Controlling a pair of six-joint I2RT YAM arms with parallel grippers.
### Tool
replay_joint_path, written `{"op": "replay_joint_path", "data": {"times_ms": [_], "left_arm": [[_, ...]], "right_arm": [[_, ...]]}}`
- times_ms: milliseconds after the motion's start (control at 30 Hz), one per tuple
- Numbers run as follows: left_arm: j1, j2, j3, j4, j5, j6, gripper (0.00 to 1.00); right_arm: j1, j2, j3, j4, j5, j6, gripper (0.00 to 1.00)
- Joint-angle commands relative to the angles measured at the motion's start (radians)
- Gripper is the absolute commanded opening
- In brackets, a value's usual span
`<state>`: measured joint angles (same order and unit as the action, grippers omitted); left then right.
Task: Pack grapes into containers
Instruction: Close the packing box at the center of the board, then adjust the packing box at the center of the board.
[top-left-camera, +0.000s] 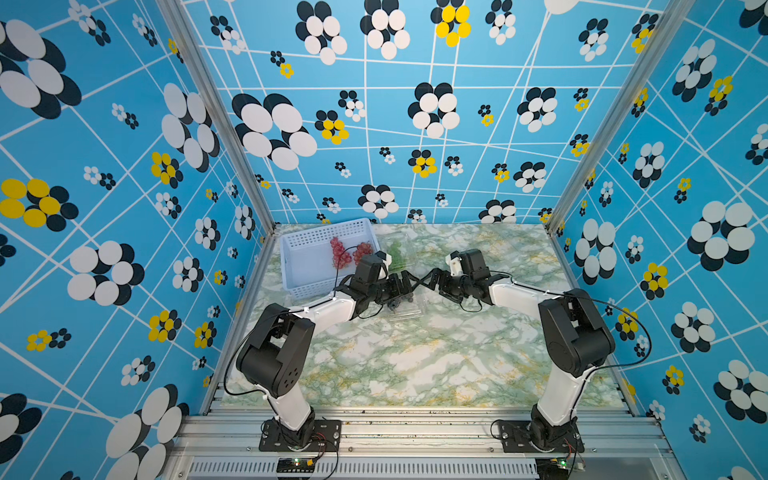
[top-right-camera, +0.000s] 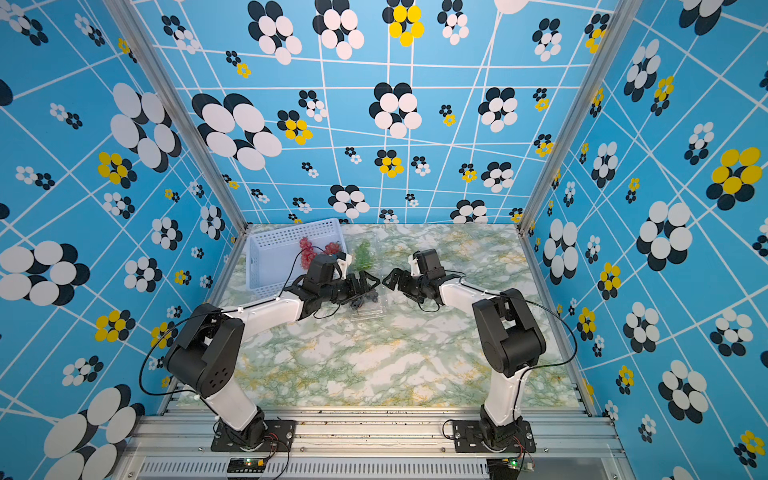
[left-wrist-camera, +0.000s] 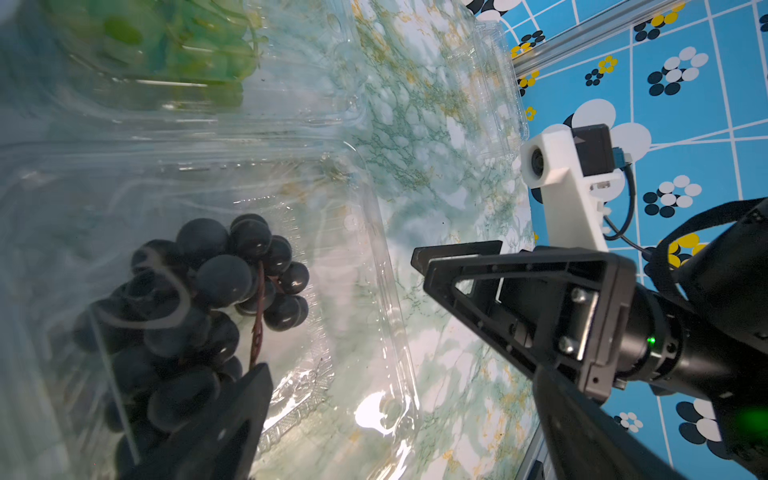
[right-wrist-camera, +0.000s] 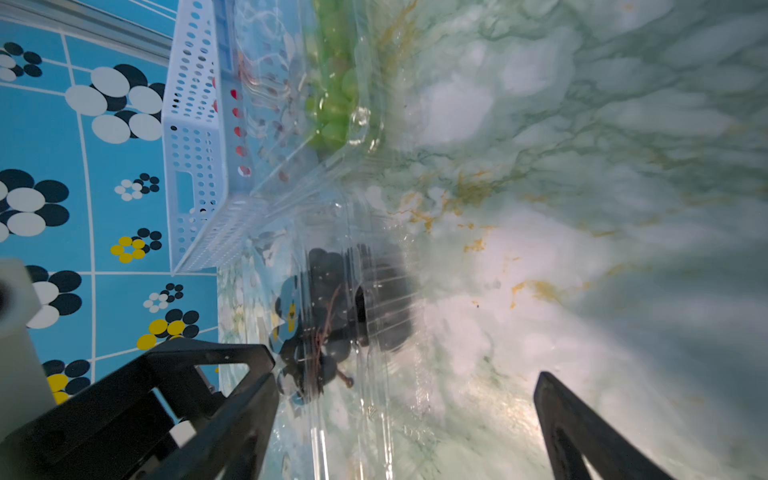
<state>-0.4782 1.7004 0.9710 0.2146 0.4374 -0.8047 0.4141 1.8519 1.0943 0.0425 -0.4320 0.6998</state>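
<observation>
Grapes (left-wrist-camera: 208, 299), dark, lie in clear container (left-wrist-camera: 368, 266); left tool (top-right-camera: 371, 287) gapes above.

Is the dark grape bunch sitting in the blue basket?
No, the dark bunch lies inside a clear container on the table, outside the basket.

The left arm (top-left-camera: 328, 309) and the right arm (top-left-camera: 515, 297) each rise from a base at the near edge and fold at a raised elbow. Each forearm then runs inward and down, so the wrists face one another mid-scene. The left pincer (top-right-camera: 371, 286) has its jaws spread wide, and so does the right pincer (top-right-camera: 391, 284) (its fingers (right-wrist-camera: 232, 415) sit far apart in the right wrist view). Their tips nearly meet; whether they touch cannot be told.
</observation>
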Motion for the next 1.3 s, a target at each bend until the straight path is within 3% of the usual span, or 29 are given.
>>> {"op": "replay_joint_path", "data": {"times_ms": [0, 500, 833, 1267], "left_arm": [[0.010, -0.029, -0.038, -0.017, -0.019, -0.010, 1.00], [0.039, -0.069, -0.055, -0.055, -0.017, 0.024, 1.00], [0.064, -0.109, -0.050, -0.107, -0.015, 0.054, 0.99], [0.048, -0.096, -0.068, -0.093, -0.013, 0.038, 0.99]], "right_arm": [[0.036, -0.033, -0.042, 0.051, -0.004, 0.018, 0.95], [0.144, -0.083, -0.192, 0.238, 0.062, 0.111, 0.71], [0.232, -0.077, -0.215, 0.283, 0.120, 0.165, 0.63], [0.243, -0.184, -0.279, 0.273, 0.216, 0.124, 0.73]]}}
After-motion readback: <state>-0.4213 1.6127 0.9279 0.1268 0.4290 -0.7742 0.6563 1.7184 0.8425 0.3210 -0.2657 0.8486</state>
